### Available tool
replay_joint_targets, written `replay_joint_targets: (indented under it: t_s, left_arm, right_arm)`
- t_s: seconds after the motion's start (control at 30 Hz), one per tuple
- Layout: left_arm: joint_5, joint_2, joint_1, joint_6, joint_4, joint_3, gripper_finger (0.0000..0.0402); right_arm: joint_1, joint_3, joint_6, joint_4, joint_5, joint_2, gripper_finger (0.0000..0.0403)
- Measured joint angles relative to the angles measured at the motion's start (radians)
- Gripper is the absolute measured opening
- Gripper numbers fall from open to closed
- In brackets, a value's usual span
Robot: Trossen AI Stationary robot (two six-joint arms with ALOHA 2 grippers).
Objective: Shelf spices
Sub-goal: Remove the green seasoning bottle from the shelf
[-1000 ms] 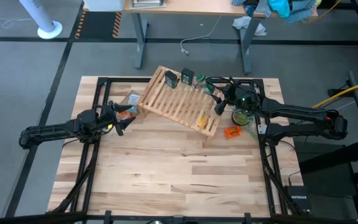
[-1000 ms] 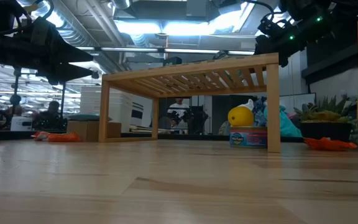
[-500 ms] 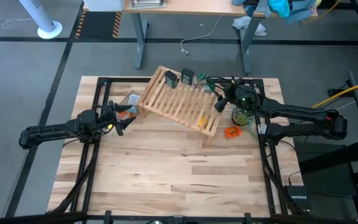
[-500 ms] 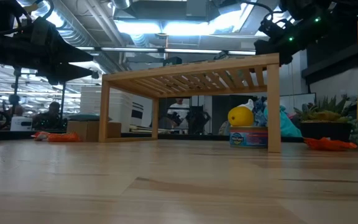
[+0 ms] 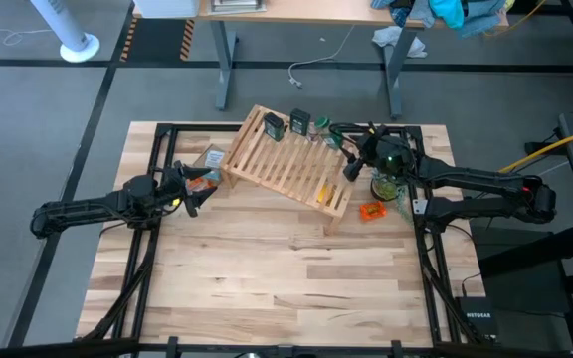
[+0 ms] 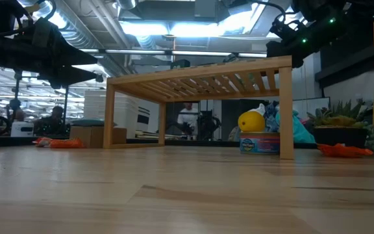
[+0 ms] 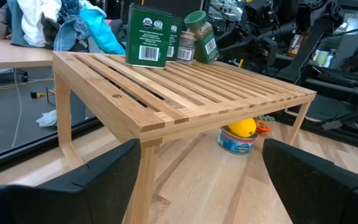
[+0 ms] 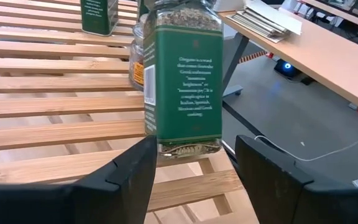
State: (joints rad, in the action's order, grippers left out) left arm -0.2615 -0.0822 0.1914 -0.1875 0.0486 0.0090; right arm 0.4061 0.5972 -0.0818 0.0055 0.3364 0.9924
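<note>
The light-wood slatted shelf (image 5: 288, 164) stands on its legs mid-table. All the spices sit along its far edge: two dark tins (image 5: 274, 124) (image 5: 299, 121), a tiny clear jar (image 5: 316, 126) and the green round jar (image 5: 334, 140). In the left wrist view the green jar (image 7: 200, 36) leans while the tins (image 7: 146, 36) stand straight. My right gripper (image 8: 194, 162) is open at the shelf's far right corner (image 5: 349, 167), one finger on each side of the green jar's base (image 8: 182, 148). My left gripper (image 5: 195, 192) waits open, left of the shelf. My right gripper has its open fingers either side of the green jar's bottom (image 8: 182, 148), which sits on an end slat. A gap shows at one finger (image 8: 253, 168). The other finger (image 8: 135, 168) overlaps the jar's edge; I cannot tell whether it touches.
A tan box (image 5: 210, 157) and an orange piece (image 5: 204, 180) lie left of the shelf, near my left gripper. A round tin with a yellow fruit (image 5: 386, 186) is under the shelf's right end, and another orange piece (image 5: 371, 210) lies right of it. Bare tabletop (image 5: 286, 278) spreads toward the near edge.
</note>
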Motion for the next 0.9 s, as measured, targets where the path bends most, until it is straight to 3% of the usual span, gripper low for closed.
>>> replay_joint_targets:
  t_s: [0.9]
  left_arm:
    - [0.000,0.000,0.000,0.004,0.000,0.000,0.0331]
  right_arm:
    - [0.000,0.000,-0.001,0.057,-0.032,0.000,0.0223]
